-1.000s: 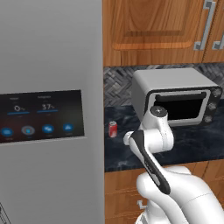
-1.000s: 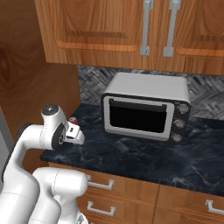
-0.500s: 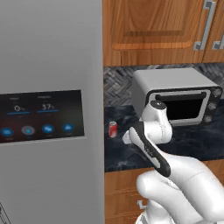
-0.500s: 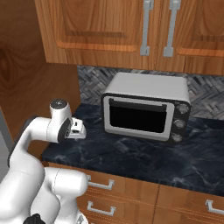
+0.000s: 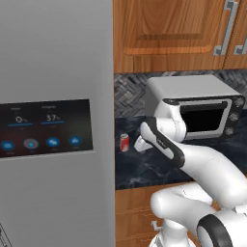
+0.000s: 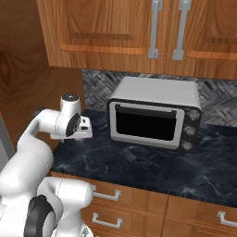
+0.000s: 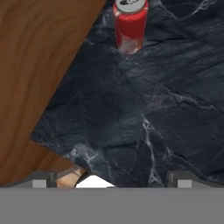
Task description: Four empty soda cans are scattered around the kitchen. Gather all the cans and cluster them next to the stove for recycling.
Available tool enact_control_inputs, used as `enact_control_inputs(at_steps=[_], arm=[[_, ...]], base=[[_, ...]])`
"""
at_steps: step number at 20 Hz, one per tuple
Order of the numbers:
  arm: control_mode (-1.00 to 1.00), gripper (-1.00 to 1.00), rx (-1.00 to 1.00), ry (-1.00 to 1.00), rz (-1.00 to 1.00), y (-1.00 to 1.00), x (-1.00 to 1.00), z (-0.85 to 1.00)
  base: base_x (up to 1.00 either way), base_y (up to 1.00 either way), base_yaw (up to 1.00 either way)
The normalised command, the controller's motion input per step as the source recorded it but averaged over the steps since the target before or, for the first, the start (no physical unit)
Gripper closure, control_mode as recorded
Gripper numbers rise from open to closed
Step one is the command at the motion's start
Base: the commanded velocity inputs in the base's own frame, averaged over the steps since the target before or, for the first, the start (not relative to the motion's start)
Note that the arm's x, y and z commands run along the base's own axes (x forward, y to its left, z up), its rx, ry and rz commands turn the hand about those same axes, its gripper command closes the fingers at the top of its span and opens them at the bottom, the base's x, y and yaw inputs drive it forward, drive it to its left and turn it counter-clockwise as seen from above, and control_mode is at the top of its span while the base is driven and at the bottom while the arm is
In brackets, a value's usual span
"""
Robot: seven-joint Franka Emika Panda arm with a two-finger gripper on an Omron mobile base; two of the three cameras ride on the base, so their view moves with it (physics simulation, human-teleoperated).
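1. Grey and tall, the fridge [image 5: 53,120] is standing at the far left, and its side is making a tight corner with the counter [image 5: 144,169].
2. A red can [image 5: 124,142] is standing up straight in that corner, near the back wall. It is tucked there, so the arm has to come at it from the open side.
3. In the hand view the can [image 7: 130,25] is sitting far ahead at the top, with bare dark stone between it and the fingertips [image 7: 41,179].
4. The gripper [image 5: 141,144] is hanging low over the counter, just right of the can and not touching it. Its two tips are sitting wide apart in the hand view, so it is open and holding nothing.
5. The toaster oven [image 5: 195,108] is sitting further right, so the arm is reaching in front of it.
6. No stove is in sight here, so I think the can will need a long carry.
7. A second ago the arm was standing lower, with its wrist by the oven. Now it is reaching higher and leaning left, closer to the can. The can is staying in the same spot.
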Motion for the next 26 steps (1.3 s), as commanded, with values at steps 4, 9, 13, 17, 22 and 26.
enact_control_inputs(at_steps=[4, 9, 13, 17, 22, 26], arm=[[-1.00, -1.00, -0.06, 0.10, 0.06, 0.12, 0.16, 0.12], [-1.00, -1.00, -0.07, 0.01, 0.20, 0.07, 0.02, 0.03], [-1.00, -1.00, -0.05, -0.08, 0.27, 0.02, 0.11, 0.00], [-1.00, -1.00, 0.00, -0.12, 0.33, 0.00, 0.01, 0.00], [-1.00, -1.00, 0.02, -0.06, 0.20, 0.00, 0.09, 0.00], [-1.00, -1.00, 0.08, 0.00, 0.09, 0.00, 0.12, 0.03]], base=[[0.00, 0.00, 0.00], [0.00, 0.00, 0.00], [0.00, 0.00, 0.00], [0.00, 0.00, 0.00], [0.00, 0.00, 0.00], [0.00, 0.00, 0.00]])
